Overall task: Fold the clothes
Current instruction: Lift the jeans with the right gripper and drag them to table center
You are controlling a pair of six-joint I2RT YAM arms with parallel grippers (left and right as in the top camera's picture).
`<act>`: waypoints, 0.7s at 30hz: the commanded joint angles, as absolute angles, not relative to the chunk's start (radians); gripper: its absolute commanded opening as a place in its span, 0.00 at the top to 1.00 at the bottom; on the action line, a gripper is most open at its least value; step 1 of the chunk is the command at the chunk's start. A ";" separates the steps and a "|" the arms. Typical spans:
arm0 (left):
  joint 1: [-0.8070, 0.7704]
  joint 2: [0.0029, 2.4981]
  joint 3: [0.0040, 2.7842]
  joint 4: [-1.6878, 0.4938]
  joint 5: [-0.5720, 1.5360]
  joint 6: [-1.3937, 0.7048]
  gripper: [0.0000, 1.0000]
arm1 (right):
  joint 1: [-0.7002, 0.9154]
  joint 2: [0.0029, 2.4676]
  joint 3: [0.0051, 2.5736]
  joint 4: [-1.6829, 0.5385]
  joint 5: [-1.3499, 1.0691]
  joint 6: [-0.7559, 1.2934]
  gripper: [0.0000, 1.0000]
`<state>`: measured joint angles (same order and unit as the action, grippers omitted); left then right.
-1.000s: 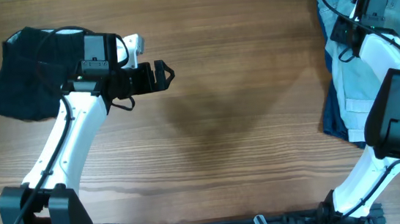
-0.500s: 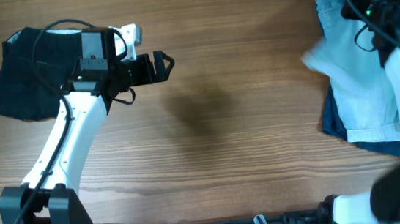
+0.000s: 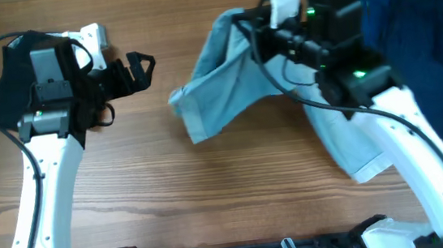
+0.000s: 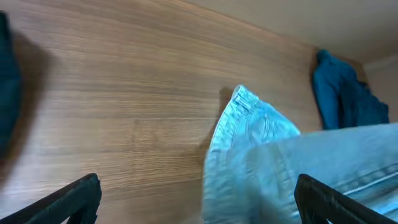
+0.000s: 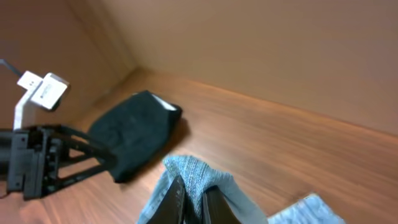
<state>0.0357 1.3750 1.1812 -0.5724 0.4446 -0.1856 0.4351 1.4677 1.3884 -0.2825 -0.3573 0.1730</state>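
Swung to the middle, the right gripper (image 5: 194,188) pinches one pale-blue shorts (image 3: 218,92); left gripper (image 3: 145,70) jaws wide apart. One black cloth (image 3: 0,95) upper left, one dark-blue pile (image 3: 418,48) upper right.

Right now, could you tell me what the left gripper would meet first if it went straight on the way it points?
Most likely the pale-blue denim shorts hanging from the right gripper; bare table lies between, though depth is unclear.
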 commanded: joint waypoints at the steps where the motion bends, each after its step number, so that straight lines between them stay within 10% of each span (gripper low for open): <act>1: 0.100 1.359 1.199 -0.591 0.459 -0.190 0.00 | 0.550 1.478 1.420 -0.241 -0.360 0.213 0.96; 13: 0.365 1.359 1.199 -0.652 0.467 -0.191 0.00 | 0.873 1.465 1.837 -0.437 -0.416 0.155 0.96; 21: 0.384 1.359 1.199 -0.655 0.482 -0.191 0.00 | 0.800 1.494 1.843 -0.484 -0.145 0.107 0.96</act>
<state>0.3794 1.3750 1.1816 -0.6556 0.4625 -0.1856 0.8505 1.4776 1.8038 -0.5030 -0.2405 0.1394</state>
